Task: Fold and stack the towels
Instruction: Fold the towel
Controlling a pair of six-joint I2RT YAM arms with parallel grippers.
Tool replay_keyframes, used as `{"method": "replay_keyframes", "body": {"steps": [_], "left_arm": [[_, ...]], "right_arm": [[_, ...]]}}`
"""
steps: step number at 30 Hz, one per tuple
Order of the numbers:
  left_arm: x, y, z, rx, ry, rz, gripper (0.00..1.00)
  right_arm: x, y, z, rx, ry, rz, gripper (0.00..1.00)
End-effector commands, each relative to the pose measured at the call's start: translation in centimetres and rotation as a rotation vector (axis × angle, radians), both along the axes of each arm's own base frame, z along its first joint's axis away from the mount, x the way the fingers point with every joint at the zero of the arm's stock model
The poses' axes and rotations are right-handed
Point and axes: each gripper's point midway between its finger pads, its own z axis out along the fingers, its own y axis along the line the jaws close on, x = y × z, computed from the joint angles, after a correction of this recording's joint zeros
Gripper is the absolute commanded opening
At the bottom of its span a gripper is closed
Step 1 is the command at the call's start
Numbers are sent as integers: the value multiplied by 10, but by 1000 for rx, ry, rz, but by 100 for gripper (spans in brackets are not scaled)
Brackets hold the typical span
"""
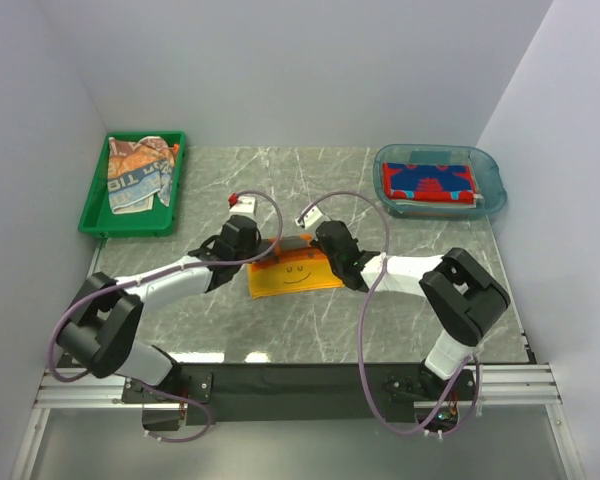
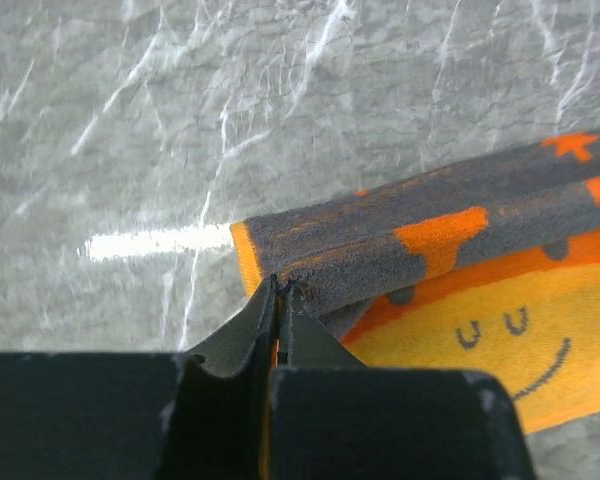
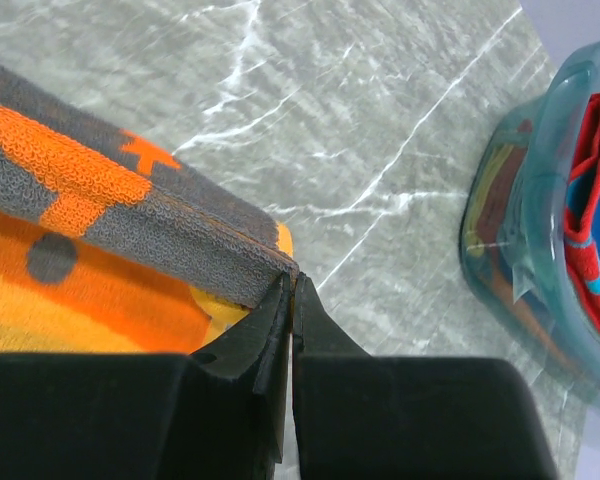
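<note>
Green plastic tray [image 1: 125, 229] at the far left holds a crumpled heap of patterned towels [image 1: 138, 178]. Mid-table, on grey veined marble [image 1: 380, 330], lies the orange-grey towel [image 1: 298, 275]. It is looped terry, yellow-orange with a smiling face, and its grey far edge is rolled over in a soft fold. The left gripper [image 2: 280, 292] is clenched on that fold's left corner, and the right gripper [image 3: 291, 285] is clenched on its right corner. At far right, a clear blue tub [image 1: 490, 190] contains a flat folded red towel [image 1: 428, 182] with blue markings.
</note>
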Motion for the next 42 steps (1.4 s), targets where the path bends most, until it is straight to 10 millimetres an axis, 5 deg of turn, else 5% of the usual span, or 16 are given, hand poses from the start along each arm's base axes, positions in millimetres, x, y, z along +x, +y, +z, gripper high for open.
{"method": "replay_keyframes", "body": {"steps": [1, 9, 20, 25, 29, 32, 35, 38, 42], "left_arm": [[-3, 40, 11, 15, -65, 189, 1], [-26, 29, 3, -85, -31, 187, 1], [-68, 39, -25, -187, 58, 249, 1], [-85, 41, -36, -209, 96, 249, 3], [-96, 32, -28, -280, 104, 218, 16], [-104, 28, -25, -319, 102, 188, 46], [-110, 25, -15, -343, 97, 175, 57], [-114, 25, 0, -362, 90, 162, 65], [-118, 22, 21, -410, 103, 174, 76]], "right_arm": [[-2, -45, 24, -74, -102, -185, 2], [-21, -46, 26, -72, -105, -185, 5], [-54, -38, 16, -178, -76, -154, 7], [-79, -30, 4, -243, -26, -103, 20], [-95, -25, -6, -259, 12, -79, 29], [-104, -21, -9, -247, 31, -71, 35], [-108, -12, -3, -132, 48, -80, 48], [-108, -3, 19, 44, 49, -121, 57], [-108, 9, 60, 364, 61, -170, 85]]}}
